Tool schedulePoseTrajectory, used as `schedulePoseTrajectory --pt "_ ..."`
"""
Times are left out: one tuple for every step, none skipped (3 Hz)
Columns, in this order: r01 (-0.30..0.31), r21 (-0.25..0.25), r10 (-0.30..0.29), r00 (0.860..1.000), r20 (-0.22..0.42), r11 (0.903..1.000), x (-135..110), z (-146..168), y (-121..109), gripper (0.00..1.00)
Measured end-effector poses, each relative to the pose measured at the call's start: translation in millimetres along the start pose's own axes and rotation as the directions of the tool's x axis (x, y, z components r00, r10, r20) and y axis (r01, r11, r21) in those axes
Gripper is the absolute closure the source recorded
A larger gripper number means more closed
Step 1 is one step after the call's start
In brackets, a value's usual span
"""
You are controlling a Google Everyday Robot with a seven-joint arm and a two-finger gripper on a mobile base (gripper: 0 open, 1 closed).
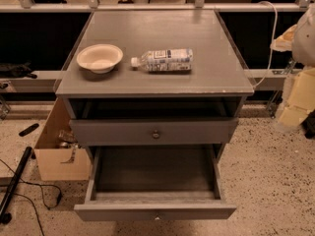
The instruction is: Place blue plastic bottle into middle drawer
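At the foot of the cabinet (152,28), the middle drawer (155,176) is pulled far out, so that its bare floor is exposed and only the top of its knob is seen at the picture's lower edge. Above it, the upper drawer (123,131) is drawn out only slightly, with 1 small round knob (156,134) at its centre. A cardboard box (59,161) is set on the floor against the cabinet's side.

On the cabinet's top, toward its front edge, 2 things are laid: a cream bowl (100,58), and the blue plastic bottle (162,60) on its side, its white cap turned toward the bowl, close to it but apart.

The gripper (298,90) is seen off the cabinet's other side, at about the height of its top and well apart from the bottle. Whether it is spread or closed cannot be told.
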State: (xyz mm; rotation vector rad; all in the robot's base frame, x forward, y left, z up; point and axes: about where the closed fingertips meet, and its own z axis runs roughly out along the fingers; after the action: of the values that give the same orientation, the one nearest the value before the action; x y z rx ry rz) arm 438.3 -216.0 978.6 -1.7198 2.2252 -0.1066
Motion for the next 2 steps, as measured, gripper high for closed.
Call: schedulePoseTrajectory --pt "0.011 0.007 -0.011 1.000 -0.004 0.9999 -3 -2 -3 0.00" --pt "0.078 0.040 -0.078 0.997 -0.009 0.9961 -20 -4 -29 0.00"
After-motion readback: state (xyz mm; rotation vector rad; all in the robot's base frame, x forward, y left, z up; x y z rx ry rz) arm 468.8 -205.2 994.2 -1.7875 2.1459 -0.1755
